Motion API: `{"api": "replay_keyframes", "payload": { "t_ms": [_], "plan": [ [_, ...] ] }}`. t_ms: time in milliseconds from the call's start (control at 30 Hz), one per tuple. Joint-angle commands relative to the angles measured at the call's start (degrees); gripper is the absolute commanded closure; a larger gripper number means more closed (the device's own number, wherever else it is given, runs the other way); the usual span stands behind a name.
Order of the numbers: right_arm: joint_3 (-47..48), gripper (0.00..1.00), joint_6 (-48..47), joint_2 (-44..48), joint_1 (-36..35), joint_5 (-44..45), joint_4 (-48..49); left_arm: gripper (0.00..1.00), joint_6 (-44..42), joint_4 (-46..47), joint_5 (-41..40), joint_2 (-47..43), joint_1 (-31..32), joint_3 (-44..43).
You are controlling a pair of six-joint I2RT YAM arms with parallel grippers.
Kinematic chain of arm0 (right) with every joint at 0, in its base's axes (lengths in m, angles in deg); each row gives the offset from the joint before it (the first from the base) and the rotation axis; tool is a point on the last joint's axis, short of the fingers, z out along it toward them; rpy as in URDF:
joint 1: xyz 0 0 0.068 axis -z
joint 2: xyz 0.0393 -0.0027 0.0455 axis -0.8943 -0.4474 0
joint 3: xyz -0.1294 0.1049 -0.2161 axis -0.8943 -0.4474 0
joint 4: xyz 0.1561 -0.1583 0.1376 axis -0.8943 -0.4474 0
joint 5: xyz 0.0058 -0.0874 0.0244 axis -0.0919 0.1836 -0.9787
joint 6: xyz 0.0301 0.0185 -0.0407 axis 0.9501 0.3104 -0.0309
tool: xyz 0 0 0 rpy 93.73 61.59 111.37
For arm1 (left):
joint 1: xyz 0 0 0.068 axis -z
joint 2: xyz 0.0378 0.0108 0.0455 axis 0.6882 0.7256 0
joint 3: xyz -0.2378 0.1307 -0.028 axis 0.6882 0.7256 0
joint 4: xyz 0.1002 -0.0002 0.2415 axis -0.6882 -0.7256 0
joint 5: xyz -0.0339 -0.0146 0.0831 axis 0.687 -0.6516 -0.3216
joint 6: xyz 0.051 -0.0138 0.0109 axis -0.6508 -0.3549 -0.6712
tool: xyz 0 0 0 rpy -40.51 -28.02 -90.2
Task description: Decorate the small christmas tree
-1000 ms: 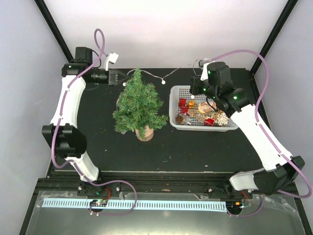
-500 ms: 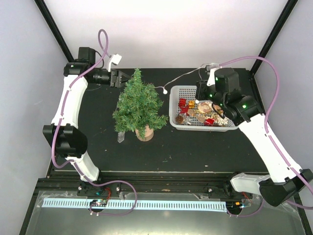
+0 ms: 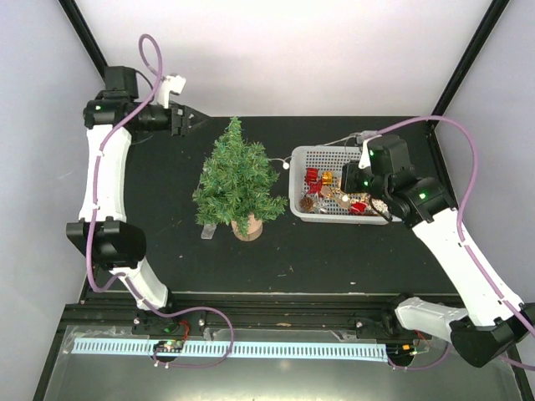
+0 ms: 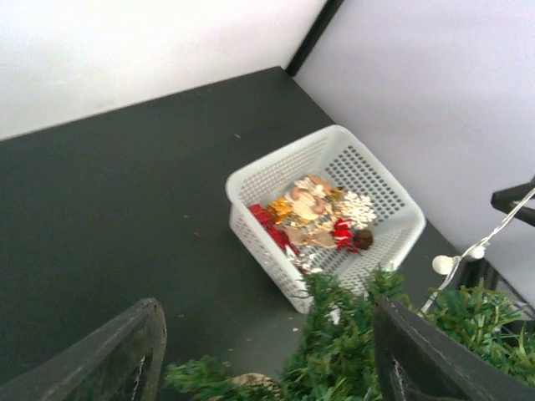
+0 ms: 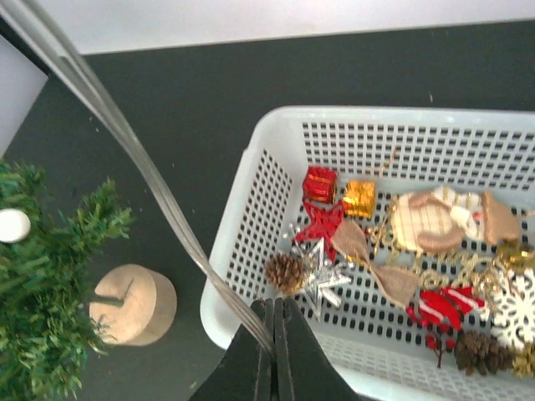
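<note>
A small christmas tree [image 3: 238, 180] stood upright on its wooden stump [image 5: 132, 305] near the middle of the black worktop [image 3: 167, 242], just left of a white mesh basket [image 3: 295, 180] of ornaments. The right claw [image 5: 274, 334] hung over the basket's left half, its fingers pinched together on the clear cord of a light string [image 5: 142, 159]. The cord ran away to the far left toward the tree, where one white bulb [image 5: 12, 225] lay among the branches. The left claw [image 4: 267, 334] hovered beyond the tree on the far-left side with its fingers apart and nothing between them.

The step in hand appeared to be draping the lights. Doing it well would likely mean lifting the cord clear of the basket rim and keeping some slack, since a taut pull could tip so light a tree. The cord would then be laid into the bristly needles rather than across their tips, and the open left claw looked well placed to receive or steady it.

The worktop was matte and dark, with a few pale specks. Plain pale walls enclosed it on three sides, and black frame posts [image 3: 92, 50] rose at the far corners.
</note>
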Motion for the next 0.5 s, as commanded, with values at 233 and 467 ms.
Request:
{"api": "replay_keyframes", "payload": {
  "t_ms": [233,467],
  "plan": [
    [-5.3,0.99,3.2,-1.6,-8.6,3.1,-4.8,0.24,-6.9,-9.2,-3.0,-1.5,-3.6,-10.0],
    [-1.2,0.99,3.8,-3.1,-19.1,7.8,-9.4,0.23,-10.1,-11.6,-3.8,-5.0,-4.8,-10.5]
  ]
}}
